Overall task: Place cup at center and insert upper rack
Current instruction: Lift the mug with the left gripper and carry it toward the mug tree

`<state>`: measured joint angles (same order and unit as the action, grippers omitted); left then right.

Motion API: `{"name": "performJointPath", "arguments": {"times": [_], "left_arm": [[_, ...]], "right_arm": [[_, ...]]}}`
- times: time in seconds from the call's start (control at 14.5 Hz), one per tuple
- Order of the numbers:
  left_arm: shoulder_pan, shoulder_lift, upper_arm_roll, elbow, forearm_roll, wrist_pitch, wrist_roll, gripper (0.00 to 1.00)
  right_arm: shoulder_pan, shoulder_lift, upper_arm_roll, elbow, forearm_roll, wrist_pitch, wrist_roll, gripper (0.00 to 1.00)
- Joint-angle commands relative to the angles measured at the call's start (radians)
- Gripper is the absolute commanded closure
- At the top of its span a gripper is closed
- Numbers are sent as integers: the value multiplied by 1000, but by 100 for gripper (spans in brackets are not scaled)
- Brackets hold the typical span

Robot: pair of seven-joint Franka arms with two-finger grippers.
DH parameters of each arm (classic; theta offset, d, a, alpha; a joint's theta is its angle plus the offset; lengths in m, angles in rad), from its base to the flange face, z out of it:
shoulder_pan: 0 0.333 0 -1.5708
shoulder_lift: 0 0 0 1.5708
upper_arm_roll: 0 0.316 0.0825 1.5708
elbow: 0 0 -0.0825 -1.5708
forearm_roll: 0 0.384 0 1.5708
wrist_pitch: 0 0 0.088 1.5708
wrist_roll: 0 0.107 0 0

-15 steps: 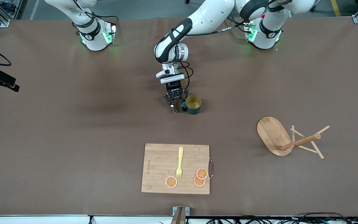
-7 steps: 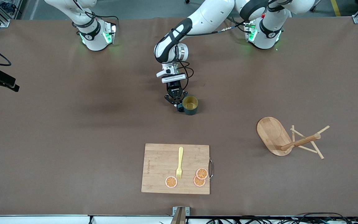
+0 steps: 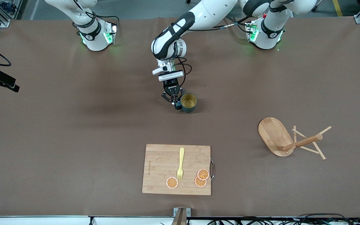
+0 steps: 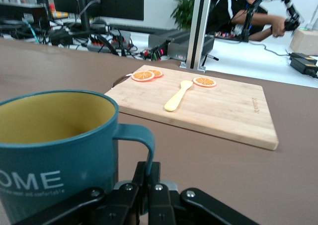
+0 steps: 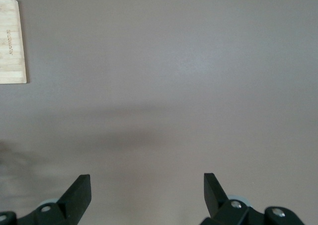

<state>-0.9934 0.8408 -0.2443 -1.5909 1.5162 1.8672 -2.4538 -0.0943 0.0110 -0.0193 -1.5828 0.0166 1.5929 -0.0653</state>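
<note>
- Front view: left hand (image 3: 176,103) clamped on the side handle of the cup (image 3: 188,102), near the middle of the brown surface (image 3: 73,131).
- Cup small, dark teal-green outside, mustard-yellow inside, standing upright with its mouth up.
- Upper rack (image 3: 292,140) lying tipped on its side toward the left arm's end of the surface, nearer the front camera than the cup and well apart from it; light bamboo, flat oval base on edge, round post roughly level, thin pegs crossing near the post's tip.
- Wooden cutting board (image 3: 177,169) nearer the front camera than the cup, carrying a yellow fork (image 3: 180,163) and three orange slices (image 3: 200,178).
- Right hand in sight at the far left edge; right arm's base at the top edge, waiting.
- Left wrist view: cup (image 4: 54,145) filling the foreground, pale letters "OME" on its wall, thin looped handle pinched between the closed fingers (image 4: 147,180); board (image 4: 198,106), fork (image 4: 178,96) and slices (image 4: 144,75) past it.
- Right wrist view: right hand (image 5: 147,187) spread wide, holding nothing, over bare surface (image 5: 174,76); a corner of the board (image 5: 12,41) at the edge.
</note>
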Motion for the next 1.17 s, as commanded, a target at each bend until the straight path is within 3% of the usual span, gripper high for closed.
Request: {"name": "performJointPath", "arguments": {"times": [0.0, 0.21, 0.34, 0.48, 1.1], "left_arm": [[44, -121, -4, 18, -187, 88, 151, 100], [100, -198, -6, 90, -442, 130, 358, 100], [159, -253, -3, 147, -716, 150, 560, 100], [206, -308, 3, 166, -894, 150, 718, 100], [476, -474, -3, 160, -1281, 150, 745, 100]], "right_arm": [[4, -17, 2, -10, -14, -7, 2, 0], [4, -19, 2, -10, -14, -8, 2, 0], [7, -19, 4, -11, -14, -11, 2, 0], [22, -17, 4, -11, -14, -16, 2, 0], [27, -16, 4, -10, -15, 29, 5, 0]]}}
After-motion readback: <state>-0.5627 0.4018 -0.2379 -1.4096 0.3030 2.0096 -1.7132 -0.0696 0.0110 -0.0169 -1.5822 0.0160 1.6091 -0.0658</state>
